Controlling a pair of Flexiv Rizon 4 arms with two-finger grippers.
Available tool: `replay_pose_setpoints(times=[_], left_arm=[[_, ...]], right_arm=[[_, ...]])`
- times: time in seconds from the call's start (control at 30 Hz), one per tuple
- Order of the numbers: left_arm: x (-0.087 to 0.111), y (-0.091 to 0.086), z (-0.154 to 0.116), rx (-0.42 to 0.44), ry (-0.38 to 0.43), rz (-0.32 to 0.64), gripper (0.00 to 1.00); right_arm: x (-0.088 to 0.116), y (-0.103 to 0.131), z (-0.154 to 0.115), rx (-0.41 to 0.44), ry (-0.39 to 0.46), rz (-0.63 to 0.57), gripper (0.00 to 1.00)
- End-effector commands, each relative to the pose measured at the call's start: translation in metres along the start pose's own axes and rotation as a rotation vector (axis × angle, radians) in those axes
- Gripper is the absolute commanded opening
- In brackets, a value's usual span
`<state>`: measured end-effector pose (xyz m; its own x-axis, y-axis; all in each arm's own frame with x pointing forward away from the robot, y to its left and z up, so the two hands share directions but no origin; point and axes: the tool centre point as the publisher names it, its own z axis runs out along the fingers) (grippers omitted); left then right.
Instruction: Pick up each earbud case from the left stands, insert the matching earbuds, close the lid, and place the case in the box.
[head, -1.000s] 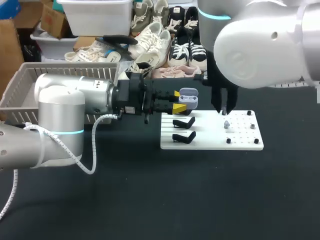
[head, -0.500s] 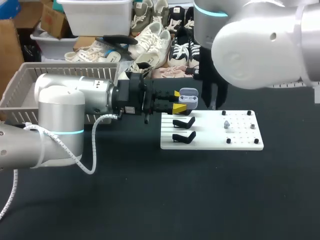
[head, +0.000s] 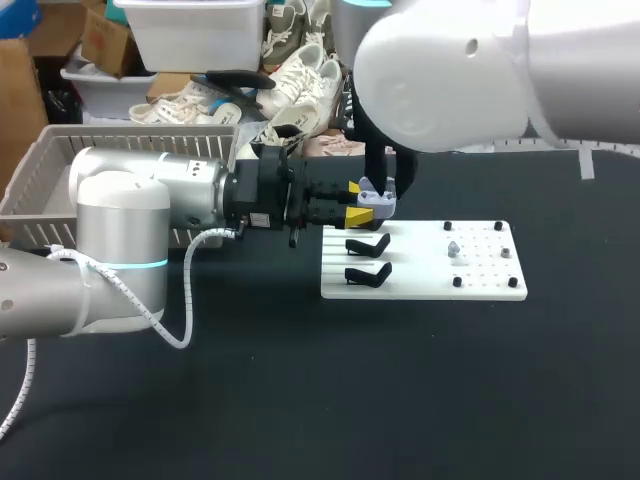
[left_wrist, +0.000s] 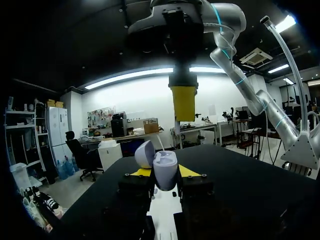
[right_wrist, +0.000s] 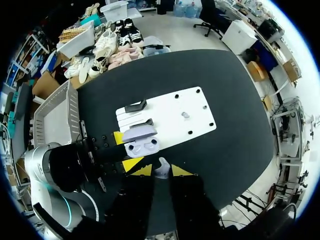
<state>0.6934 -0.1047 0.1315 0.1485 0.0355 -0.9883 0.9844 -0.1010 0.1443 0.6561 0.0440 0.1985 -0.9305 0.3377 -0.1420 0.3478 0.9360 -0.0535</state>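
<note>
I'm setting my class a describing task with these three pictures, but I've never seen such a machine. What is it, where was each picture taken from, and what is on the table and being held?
It is a robot with two arms working at a black table. The wide picture looks down from a camera above and behind the robot. Each round picture comes from a camera on one arm's wrist, looking along its yellow-tipped fingers. The left gripper holds an open earbud case out sideways above a white board. The right gripper hangs just over the case, pinching a small pale earbud. On the board are three black stands and a second earbud. A grey basket sits at the table's left end.
</note>
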Motion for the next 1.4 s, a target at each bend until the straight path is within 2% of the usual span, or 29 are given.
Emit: replay_pose_setpoints(times=[0.03,0.33,1.4], left_arm=[[0.0,0.0,0.0,-0.002,-0.001,0.001,0.0],[0.0,0.0,0.0,-0.002,-0.001,0.001,0.0],[0.0,0.0,0.0,-0.002,-0.001,0.001,0.0]], right_arm=[[-0.009,0.012,-0.001,0.08,0.024,0.003,0.0],[-0.015,0.014,0.005,0.114,0.049,0.011,0.0],[-0.018,0.012,0.022,0.104,0.071,0.022,0.0]])
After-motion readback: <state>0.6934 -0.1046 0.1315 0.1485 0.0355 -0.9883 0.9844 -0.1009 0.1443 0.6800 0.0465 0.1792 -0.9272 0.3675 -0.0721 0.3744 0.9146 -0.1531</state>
